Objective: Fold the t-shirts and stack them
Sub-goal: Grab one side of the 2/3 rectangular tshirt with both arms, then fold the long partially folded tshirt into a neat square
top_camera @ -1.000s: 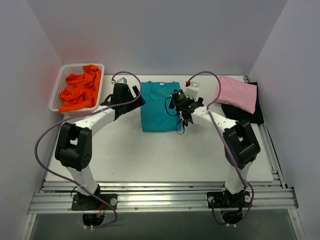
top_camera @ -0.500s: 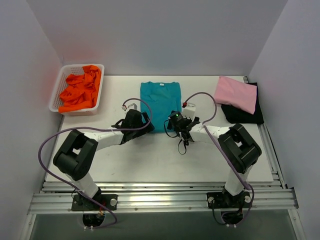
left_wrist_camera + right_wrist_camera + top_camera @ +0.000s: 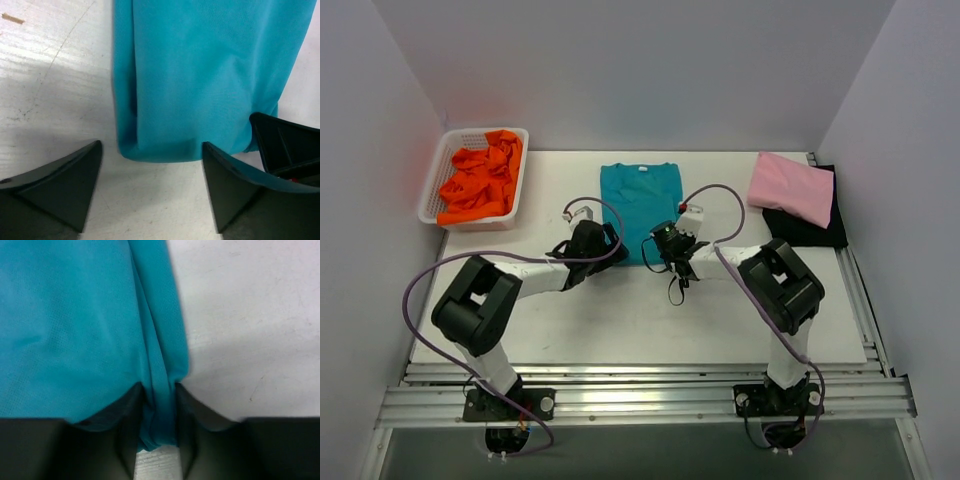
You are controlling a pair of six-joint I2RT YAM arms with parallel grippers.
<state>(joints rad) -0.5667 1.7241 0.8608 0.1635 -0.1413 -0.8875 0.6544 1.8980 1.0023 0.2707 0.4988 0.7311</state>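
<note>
White tabletop [image 3: 620, 320] carries the teal t-shirt [image 3: 638, 200] at centre, its long axis running away from the arms and its near hem facing both. The right gripper [image 3: 157, 390] pinches a fold at the near-right corner. The left gripper [image 3: 150, 150] stands spread, the near-left corner between its tips and ungripped. Only the 2 wrist views show this; overhead, the wrists hide the fingers.

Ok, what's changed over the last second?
The left gripper and right gripper both pulled back, from beside the middle of the teal short-sleeved cloth t-shirt to its near hem. The right one closed on the hem's right corner; the left stays open at the left corner. Unchanged: that shirt lying flat, the folded pink t-shirt on the black t-shirt, the orange t-shirts in the white plastic mesh basket.
</note>
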